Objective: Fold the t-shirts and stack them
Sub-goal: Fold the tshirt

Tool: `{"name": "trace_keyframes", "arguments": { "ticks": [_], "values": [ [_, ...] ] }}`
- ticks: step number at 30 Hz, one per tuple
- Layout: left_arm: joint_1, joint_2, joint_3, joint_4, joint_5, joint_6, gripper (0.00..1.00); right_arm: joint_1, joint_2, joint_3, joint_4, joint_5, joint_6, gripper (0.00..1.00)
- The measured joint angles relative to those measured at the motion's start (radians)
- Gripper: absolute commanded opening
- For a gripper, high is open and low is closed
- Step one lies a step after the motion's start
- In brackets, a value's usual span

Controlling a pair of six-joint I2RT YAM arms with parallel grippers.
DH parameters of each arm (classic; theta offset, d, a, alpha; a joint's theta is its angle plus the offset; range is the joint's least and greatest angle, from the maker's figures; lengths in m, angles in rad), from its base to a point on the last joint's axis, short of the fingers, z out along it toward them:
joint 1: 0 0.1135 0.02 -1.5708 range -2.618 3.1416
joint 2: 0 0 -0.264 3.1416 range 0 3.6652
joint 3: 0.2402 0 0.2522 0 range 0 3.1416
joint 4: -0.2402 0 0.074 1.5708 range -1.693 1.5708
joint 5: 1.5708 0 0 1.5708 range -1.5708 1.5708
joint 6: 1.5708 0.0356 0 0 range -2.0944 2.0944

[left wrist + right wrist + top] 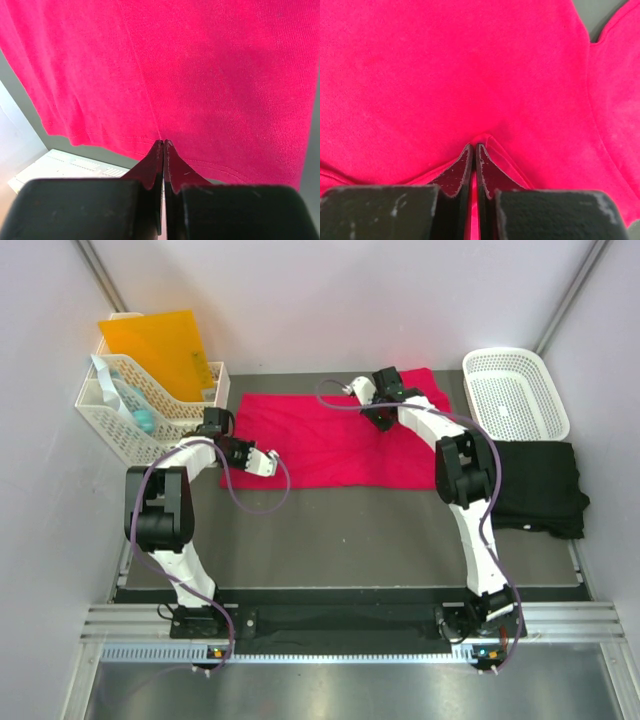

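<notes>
The pinkish-red t-shirt (340, 440) lies spread flat at the back middle of the dark table. My left gripper (268, 462) sits at its left edge; in the left wrist view its tips (163, 143) are shut on the stitched hem of the red t-shirt (210, 75). My right gripper (364, 392) is over the shirt, right of its middle. In the right wrist view it (474, 146) is shut on a raised fold of the red t-shirt (470, 65), with cloth showing between the fingers. The black t-shirt (538, 485) lies folded at the right.
A white lattice basket (515, 390) stands at the back right, just behind the black shirt. At the back left a white organiser (135, 415) holds an orange folder (155, 345). Grey walls close in both sides. Purple cables loop off both arms.
</notes>
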Motion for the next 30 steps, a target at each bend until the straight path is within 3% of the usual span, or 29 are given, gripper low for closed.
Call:
{"name": "trace_keyframes", "arguments": {
  "ticks": [15, 17, 18, 21, 26, 29, 30],
  "values": [
    [0.0, 0.0, 0.0, 0.001, 0.0, 0.0, 0.0, 0.026, -0.033, -0.018, 0.035, -0.021, -0.016, 0.01],
    [0.0, 0.0, 0.0, 0.001, 0.0, 0.0, 0.0, 0.029, -0.033, -0.018, 0.035, -0.024, -0.018, 0.08],
    [0.0, 0.0, 0.0, 0.001, 0.0, 0.0, 0.0, 0.031, -0.033, -0.018, 0.035, -0.024, -0.019, 0.27],
    [0.0, 0.0, 0.0, 0.001, 0.0, 0.0, 0.0, 0.036, -0.033, -0.018, 0.039, -0.023, -0.029, 0.51],
    [0.0, 0.0, 0.0, 0.001, 0.0, 0.0, 0.0, 0.044, -0.036, -0.032, 0.064, -0.004, -0.035, 0.58],
    [0.0, 0.0, 0.0, 0.001, 0.0, 0.0, 0.0, 0.045, -0.05, -0.068, 0.089, 0.014, -0.032, 0.55],
    [0.0, 0.0, 0.0, 0.002, 0.0, 0.0, 0.0, 0.045, -0.056, -0.082, 0.093, 0.027, -0.029, 0.48]
  ]
}}
